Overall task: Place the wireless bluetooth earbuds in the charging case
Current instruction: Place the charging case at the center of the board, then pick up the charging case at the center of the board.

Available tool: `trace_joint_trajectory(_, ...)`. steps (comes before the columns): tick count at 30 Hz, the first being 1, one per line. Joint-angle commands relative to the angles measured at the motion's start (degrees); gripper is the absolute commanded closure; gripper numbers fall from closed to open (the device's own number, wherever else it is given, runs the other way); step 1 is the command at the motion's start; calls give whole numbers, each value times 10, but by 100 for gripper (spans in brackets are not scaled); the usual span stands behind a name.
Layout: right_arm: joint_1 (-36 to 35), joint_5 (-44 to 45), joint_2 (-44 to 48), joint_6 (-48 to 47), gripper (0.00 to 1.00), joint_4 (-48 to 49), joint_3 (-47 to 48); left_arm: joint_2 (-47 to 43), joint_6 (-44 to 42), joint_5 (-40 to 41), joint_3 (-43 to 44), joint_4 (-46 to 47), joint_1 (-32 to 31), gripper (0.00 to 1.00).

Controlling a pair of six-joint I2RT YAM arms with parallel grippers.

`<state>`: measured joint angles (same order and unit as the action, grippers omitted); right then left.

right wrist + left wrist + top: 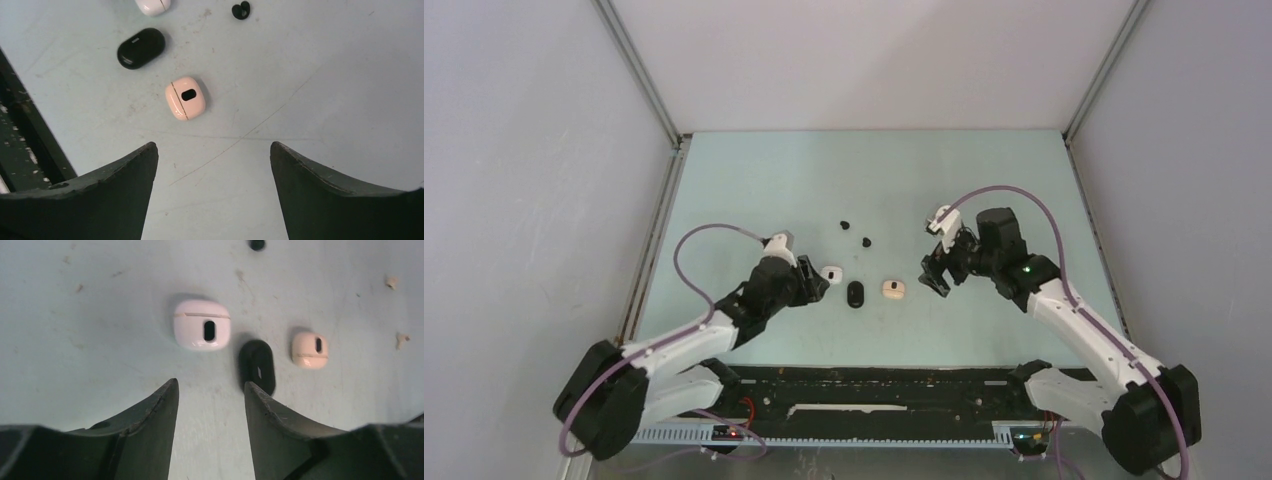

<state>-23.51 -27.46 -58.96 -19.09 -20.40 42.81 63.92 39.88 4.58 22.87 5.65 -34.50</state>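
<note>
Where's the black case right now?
In the top view the black case lies between the white case and the cream case, just beyond the left gripper.

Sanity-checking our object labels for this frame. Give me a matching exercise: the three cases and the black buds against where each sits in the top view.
Things:
1. white case
2. black case
3. cream case
4. black buds

Places (top view):
A. middle of the row of cases
B. behind the row, farther back
C. left end of the row
D. right end of the row

Pairs: 1-C, 2-A, 3-D, 4-B
</note>
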Motion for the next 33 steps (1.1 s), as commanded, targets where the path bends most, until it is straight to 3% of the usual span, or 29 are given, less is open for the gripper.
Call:
trace_joint_trajectory(1,-47,95,-65,-42,16,19,14,-111,-31,65,-55,73,-74,42)
trace_joint_trajectory(6,-96,133,-187,-83,18,-2,60,-175,-51,141,-115,148,-161,40)
trace_joint_trajectory(14,-130,186,-347,-110,20,-54,171,-131,-41,117,-202,309,-171,38)
trace_joint_trajectory(21,-150,189,-391,-122,21,-91,206,-151,-43,109,-213,318,-177,38)
trace_joint_trajectory(33,-139,98,-425,-116,23,-133,263,-233,-17,94,-224,271,-181,39)
